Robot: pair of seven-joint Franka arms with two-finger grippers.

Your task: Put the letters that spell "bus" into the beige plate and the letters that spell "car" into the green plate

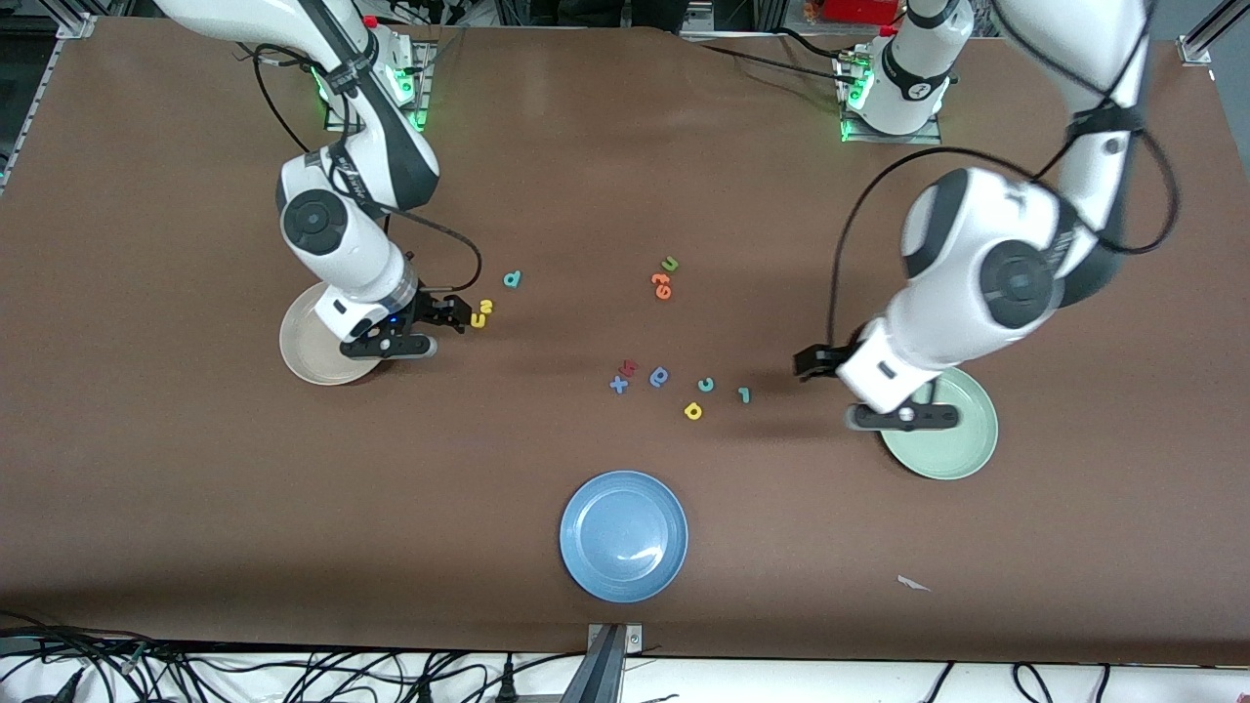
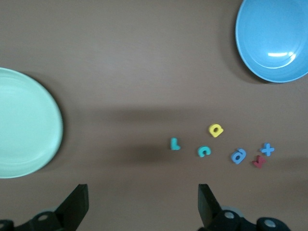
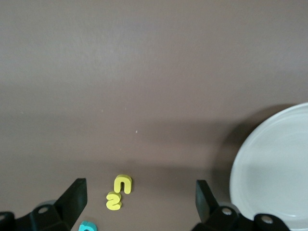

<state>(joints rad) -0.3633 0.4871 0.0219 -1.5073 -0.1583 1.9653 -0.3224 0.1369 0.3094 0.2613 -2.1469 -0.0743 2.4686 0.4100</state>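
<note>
Foam letters this tiny are my main worry: a pinch slightly off could flick one across the table or drag its neighbour along. The yellow u (image 1: 478, 319) and yellow s (image 1: 485, 308) lie touching, near the beige plate (image 1: 305, 344) toward the right arm's end, so I could lift both or knock one away. The teal b (image 1: 513, 280) sits apart, farther from the front camera.

The right gripper (image 1: 459, 314) hangs over the table beside that pair, fingers apart, holding nothing. The left gripper (image 1: 818, 361) hovers by the green plate (image 1: 952, 439), jaws spread and empty.

The teal c (image 1: 705, 385), teal r (image 1: 744, 394) and yellow a (image 1: 693, 411) lie mid-table, close to a blue round letter (image 1: 660, 377) I might grab by mistake.

I see nothing in the beige plate, green plate or blue plate (image 1: 623, 536), though arms partly cover the first two.
</note>
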